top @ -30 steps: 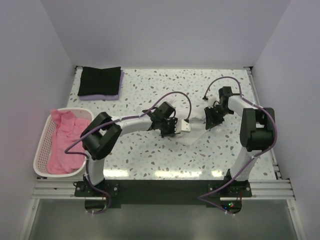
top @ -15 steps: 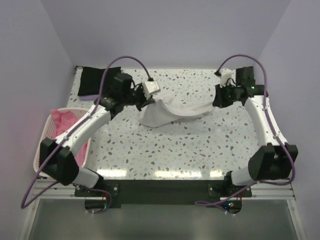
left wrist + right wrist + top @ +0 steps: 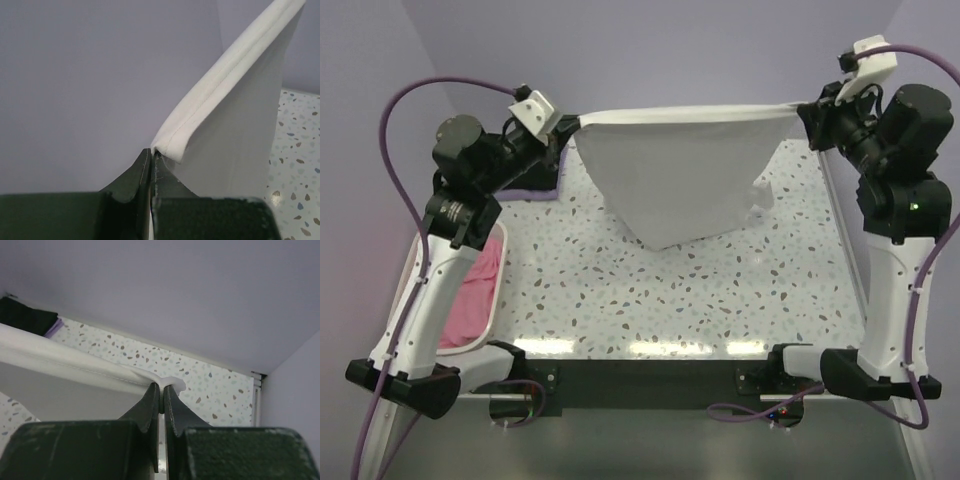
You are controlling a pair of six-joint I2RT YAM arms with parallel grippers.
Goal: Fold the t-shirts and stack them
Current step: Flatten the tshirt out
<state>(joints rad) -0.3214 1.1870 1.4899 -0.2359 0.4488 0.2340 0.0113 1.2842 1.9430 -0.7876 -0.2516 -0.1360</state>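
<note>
Pink t-shirt (image 3: 470, 300) heaped in basket (image 3: 497, 290), near left of worktop (image 3: 650, 290). White t-shirt (image 3: 680, 170) held high over mid worktop, hem stretched taut, body hanging to a point. Left jaws pinched tight on one hem corner, right jaws on the other. Black t-shirt (image 3: 25, 315) folded atop lavender t-shirt (image 3: 54, 327), far left corner.

Obstacle, far half: white t-shirt (image 3: 680, 170), stretched as a curtain between my left gripper (image 3: 568, 128) and right gripper (image 3: 807, 109), its lowest point hanging mid-table.
Obstacle, left edge: basket (image 3: 492, 318) of pink shirts (image 3: 470, 295).
Free room: bare table (image 3: 720, 310) nearer my bases.
</note>
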